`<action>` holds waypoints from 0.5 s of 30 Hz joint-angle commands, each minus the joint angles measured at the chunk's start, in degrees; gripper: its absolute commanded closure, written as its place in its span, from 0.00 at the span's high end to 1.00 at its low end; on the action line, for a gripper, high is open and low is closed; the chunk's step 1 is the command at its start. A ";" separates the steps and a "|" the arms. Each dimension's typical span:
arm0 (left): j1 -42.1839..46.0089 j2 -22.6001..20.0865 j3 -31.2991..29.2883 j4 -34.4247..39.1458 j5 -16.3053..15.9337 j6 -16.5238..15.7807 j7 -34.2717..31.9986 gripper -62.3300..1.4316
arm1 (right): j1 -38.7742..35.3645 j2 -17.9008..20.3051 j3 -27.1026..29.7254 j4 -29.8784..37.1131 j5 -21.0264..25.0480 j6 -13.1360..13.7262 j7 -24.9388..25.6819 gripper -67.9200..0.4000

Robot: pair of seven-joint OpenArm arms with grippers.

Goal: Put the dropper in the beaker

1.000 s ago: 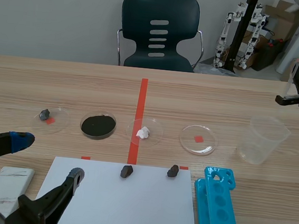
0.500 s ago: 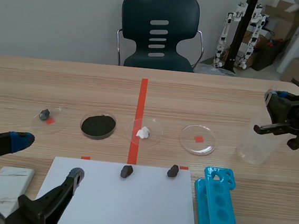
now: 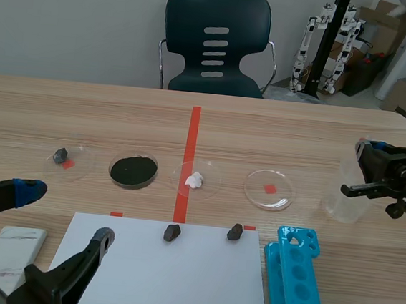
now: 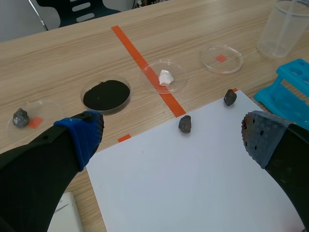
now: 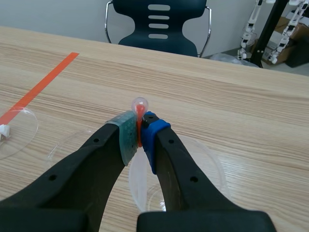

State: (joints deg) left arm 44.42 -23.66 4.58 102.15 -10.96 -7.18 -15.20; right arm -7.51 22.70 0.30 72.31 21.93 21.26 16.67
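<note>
My right gripper (image 5: 139,130) is shut on the dropper (image 5: 139,104), a clear tube with a red stem and a round bulb showing above the pads. The dropper hangs upright and its lower end reaches down inside the clear plastic beaker (image 5: 207,164) right under the fingers. In the scene view the right gripper (image 3: 360,167) stands over the beaker (image 3: 340,202) at the table's right side. My left gripper (image 3: 66,214) is open at the near left, over the corner of a white sheet, with nothing between its fingers (image 4: 82,133).
Petri dishes lie in a row: a grey stone (image 3: 60,155), black powder (image 3: 133,170), a white lump (image 3: 195,180), and an empty dish (image 3: 269,189). Two dark stones (image 3: 172,232) (image 3: 235,232) lie on the white sheet (image 3: 169,278). A blue rack (image 3: 295,283) stands near right.
The right arm came down and leftward from the far right, bringing the dropper over the beaker and lowering it into it. The left arm has not moved.
</note>
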 commanded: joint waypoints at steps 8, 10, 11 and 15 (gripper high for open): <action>0.13 0.11 -0.24 1.40 -0.33 -0.04 -0.85 0.97 | 0.98 0.79 0.04 0.48 0.37 -0.20 1.11 0.35; 0.13 0.11 -0.24 1.40 -0.33 -0.04 -0.85 0.97 | 0.98 0.79 0.04 0.48 0.37 -0.17 1.14 0.50; 0.13 0.11 -0.24 1.40 -0.33 -0.04 -0.85 0.97 | 0.98 0.79 0.04 0.48 0.37 -0.17 1.14 0.58; 0.13 0.11 -0.24 1.40 -0.33 -0.04 -0.85 0.97 | 0.98 0.79 0.04 0.48 0.37 -0.17 1.36 0.85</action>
State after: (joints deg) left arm 44.42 -23.66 4.58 102.15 -10.96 -7.18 -15.20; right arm -7.51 22.70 0.30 72.31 21.93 21.26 16.69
